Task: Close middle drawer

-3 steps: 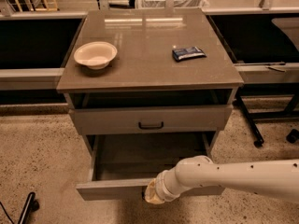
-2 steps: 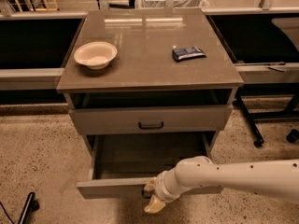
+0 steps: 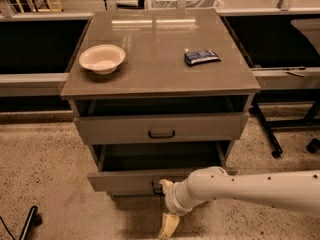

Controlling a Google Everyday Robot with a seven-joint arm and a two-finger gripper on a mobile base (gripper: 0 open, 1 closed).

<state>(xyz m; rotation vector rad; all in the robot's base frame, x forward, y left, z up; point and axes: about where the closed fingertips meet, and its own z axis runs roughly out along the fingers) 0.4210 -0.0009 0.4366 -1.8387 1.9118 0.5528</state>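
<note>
End effector (image 3: 166,205) sits against the middle drawer (image 3: 125,180) front

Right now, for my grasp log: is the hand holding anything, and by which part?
No, nothing. The hand is at the middle drawer's front, by its handle; no grip shows.

Gripper (image 3: 167,206) sits at the middle drawer (image 3: 125,180) front, low centre. Its lower end is cut by the bottom edge, & it covers most of the drawer's handle (image 3: 156,188). Arm (image 3: 250,189) runs off the right edge. Middle drawer's inside is dark, so contents can't be told. Top drawer (image 3: 200,126) interior is in shadow under the tabletop (image 3: 160,39). Packet (image 3: 201,57) print is too small to read. Black rod (image 3: 27,223) at bottom left is cut off by the edge.
</note>
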